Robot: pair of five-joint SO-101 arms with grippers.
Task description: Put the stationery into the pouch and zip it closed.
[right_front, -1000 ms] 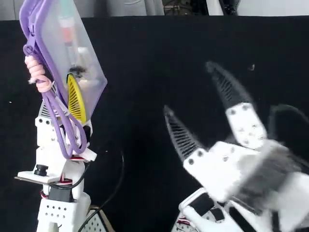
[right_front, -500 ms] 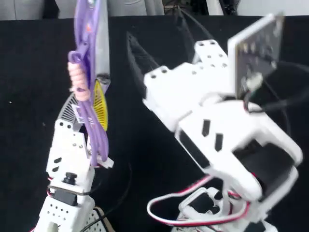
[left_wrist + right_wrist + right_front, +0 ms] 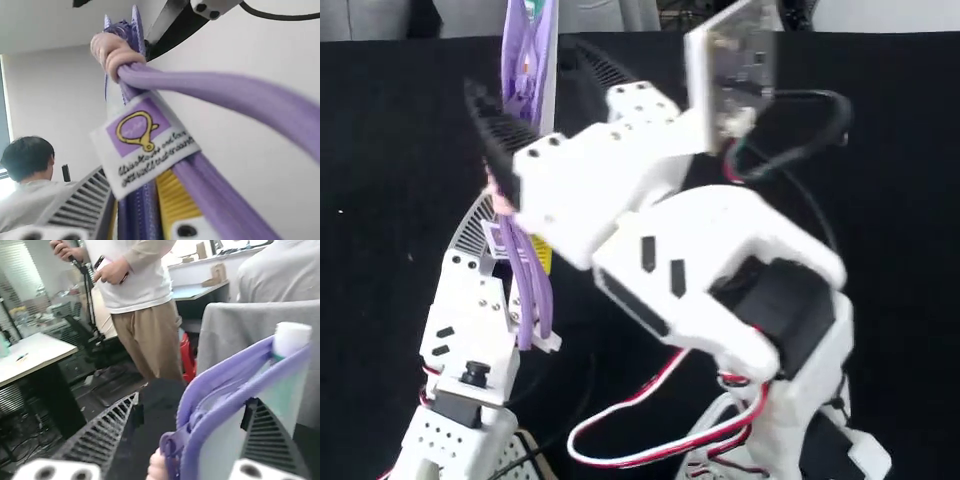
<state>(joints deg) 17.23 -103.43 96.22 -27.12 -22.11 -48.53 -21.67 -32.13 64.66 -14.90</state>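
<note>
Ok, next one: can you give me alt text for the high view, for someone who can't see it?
The left arm's tool holds a purple pouch upright and edge-on above a black table. The right arm's tool, large in the foreground, is open with one dark finger on each side of the pouch's upper part.

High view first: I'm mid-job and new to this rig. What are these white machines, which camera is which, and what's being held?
The white machines are two robot arms at a black table. The high view looks down from a fixed camera; the other two pictures come from cameras on each arm's wrist. The left gripper is shut on a purple pouch, holding it upright off the table. The right gripper is open, its black fingers on either side of the pouch's upper part.
</note>
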